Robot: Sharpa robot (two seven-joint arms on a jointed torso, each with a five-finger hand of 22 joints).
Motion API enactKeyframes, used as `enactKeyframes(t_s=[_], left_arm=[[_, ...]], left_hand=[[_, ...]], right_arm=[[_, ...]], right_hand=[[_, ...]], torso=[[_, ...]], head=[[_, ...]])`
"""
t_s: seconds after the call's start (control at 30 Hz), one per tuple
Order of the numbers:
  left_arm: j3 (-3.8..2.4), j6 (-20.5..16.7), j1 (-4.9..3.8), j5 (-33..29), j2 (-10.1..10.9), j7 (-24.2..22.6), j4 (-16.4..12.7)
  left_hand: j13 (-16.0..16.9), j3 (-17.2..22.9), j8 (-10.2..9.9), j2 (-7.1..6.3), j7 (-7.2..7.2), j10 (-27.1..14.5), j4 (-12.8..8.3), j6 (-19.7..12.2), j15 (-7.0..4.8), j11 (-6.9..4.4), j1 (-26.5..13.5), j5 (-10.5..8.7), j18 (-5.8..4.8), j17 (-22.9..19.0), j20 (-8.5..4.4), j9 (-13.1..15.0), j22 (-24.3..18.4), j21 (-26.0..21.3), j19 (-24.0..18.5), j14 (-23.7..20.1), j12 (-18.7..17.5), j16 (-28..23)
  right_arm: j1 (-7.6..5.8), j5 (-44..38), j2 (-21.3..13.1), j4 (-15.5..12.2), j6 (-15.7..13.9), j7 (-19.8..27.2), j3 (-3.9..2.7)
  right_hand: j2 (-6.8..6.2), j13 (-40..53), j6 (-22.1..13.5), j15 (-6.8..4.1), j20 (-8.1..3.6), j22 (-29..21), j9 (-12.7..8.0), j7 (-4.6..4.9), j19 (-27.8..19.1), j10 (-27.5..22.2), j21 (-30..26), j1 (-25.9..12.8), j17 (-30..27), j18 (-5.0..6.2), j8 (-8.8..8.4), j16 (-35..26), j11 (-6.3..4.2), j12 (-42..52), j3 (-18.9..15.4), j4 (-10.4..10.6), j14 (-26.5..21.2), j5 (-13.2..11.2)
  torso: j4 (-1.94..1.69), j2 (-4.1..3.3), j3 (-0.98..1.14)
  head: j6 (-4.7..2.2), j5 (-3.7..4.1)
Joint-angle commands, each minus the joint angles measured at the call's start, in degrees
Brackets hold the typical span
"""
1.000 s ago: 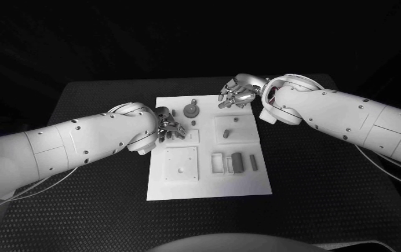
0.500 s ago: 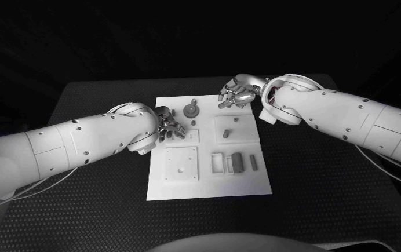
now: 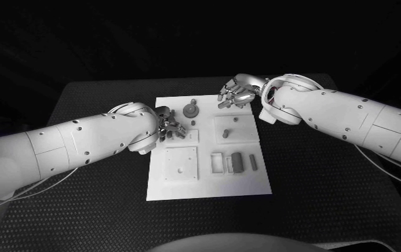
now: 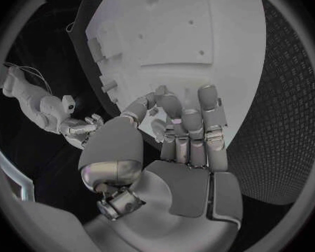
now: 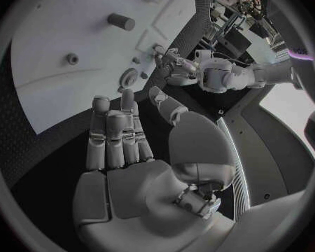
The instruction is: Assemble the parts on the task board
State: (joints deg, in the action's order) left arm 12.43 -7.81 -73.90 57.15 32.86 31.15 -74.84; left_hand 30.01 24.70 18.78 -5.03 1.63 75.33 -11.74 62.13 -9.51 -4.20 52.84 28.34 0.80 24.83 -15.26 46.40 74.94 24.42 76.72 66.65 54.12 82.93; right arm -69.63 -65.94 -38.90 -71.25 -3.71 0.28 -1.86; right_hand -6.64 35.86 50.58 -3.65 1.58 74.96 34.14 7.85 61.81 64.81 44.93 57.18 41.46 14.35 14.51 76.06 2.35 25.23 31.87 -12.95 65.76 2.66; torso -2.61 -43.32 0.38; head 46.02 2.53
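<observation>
Silver and jointed, the left hand [image 3: 170, 128] sits over the left edge of the task board [image 3: 209, 188], about level with its upper half. In the left wrist view its fingers [image 4: 193, 129] are bent and close together, the thumb [image 4: 140, 107] bent in toward them; a small pale shape lies near the fingertips, but I cannot tell whether it is pinched or merely lies on the board behind them.

Across the board, the right hand [image 3: 236, 95] hovers at the far right corner. The right wrist view shows its fingers [image 5: 112, 131] straight and side by side, thumb held apart, palm bare and holding nothing.

Between the hands the task board is a smooth white rectangular plate, lying flat in the middle of the table [image 3: 92, 205], whose black surface has a fine woven, dotted texture. A round grey disc [image 3: 191, 111] with a short peg stands near the board's far edge. A raised square block [image 3: 227, 128] carries a small grey part. Nearer the robot are a square plate [image 3: 181, 164] with small holes and open white trays beside grey parts [image 3: 236, 162] lying on their sides. These parts are too small to make out their exact shapes.
</observation>
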Motion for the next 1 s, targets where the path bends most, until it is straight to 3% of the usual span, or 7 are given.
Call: enactKeyframes(t_s=[0.03, 0.47, 1.0], left_arm=[[-0.01, 0.1, -0.01, 0.1, -0.1, -0.9, 0.0], [-0.01, 0.5, 0.0, 1.4, -0.1, -0.9, 0.0], [0.01, 4.2, -0.01, 2.5, -0.1, 0.0, 0.0]], left_hand=[[-0.1, 4.9, 0.2, 5.31, 0.46, 0.4, -4.7, 0.0, -0.77, -0.14, 6.1, 0.08, -0.19, -0.1, -0.15, 0.1, 1.1, 0.0, 0.6, 1.0, 0.2, -0.1], [-0.1, 4.9, 0.1, 5.33, 0.46, 0.4, -4.7, 0.0, -0.78, -0.14, 6.1, 0.0, -0.2, -0.1, -0.16, 0.1, 1.1, 0.0, 0.6, 1.0, 0.2, -0.1], [-0.1, 4.9, 0.0, 5.23, 0.5, 0.4, -4.7, -0.1, -0.75, -0.11, 6.1, -0.04, -0.23, -0.1, -0.14, 0.1, 1.1, -0.1, 0.5, 1.0, 0.2, -0.2]], right_arm=[[0.04, 0.0, 0.0, -0.1, 0.8, 0.3, 0.0], [0.04, 0.0, 0.0, -0.1, 0.9, 0.3, 0.0], [0.04, 0.0, 0.0, -0.1, 0.9, 0.4, 0.0]], right_hand=[[0.18, 0.1, 0.7, -0.07, -0.19, 0.9, 0.1, 0.95, -0.3, -0.3, -0.4, -0.6, -0.1, 0.65, -0.25, -0.2, 0.22, 0.2, 0.1, 0.3, -0.5, 0.2], [0.19, 0.1, 0.7, -0.07, -0.19, 0.9, 0.1, 0.95, -0.3, -0.3, -0.4, -0.6, -0.1, 0.65, -0.26, -0.2, 0.22, 0.2, 0.1, 0.3, -0.5, 0.2], [0.2, 0.1, 0.7, -0.07, -0.18, 0.9, 0.1, 0.95, -0.3, -0.3, -0.4, -0.6, -0.1, 0.65, -0.26, -0.2, 0.22, 0.2, 0.1, 0.3, -0.5, 0.2]], torso=[[-0.04, 0.01, -0.02], [-0.02, 0.0, -0.02], [-0.03, 0.01, -0.03]], head=[[-0.06, 0.0], [0.01, 0.02], [0.24, 0.01]])
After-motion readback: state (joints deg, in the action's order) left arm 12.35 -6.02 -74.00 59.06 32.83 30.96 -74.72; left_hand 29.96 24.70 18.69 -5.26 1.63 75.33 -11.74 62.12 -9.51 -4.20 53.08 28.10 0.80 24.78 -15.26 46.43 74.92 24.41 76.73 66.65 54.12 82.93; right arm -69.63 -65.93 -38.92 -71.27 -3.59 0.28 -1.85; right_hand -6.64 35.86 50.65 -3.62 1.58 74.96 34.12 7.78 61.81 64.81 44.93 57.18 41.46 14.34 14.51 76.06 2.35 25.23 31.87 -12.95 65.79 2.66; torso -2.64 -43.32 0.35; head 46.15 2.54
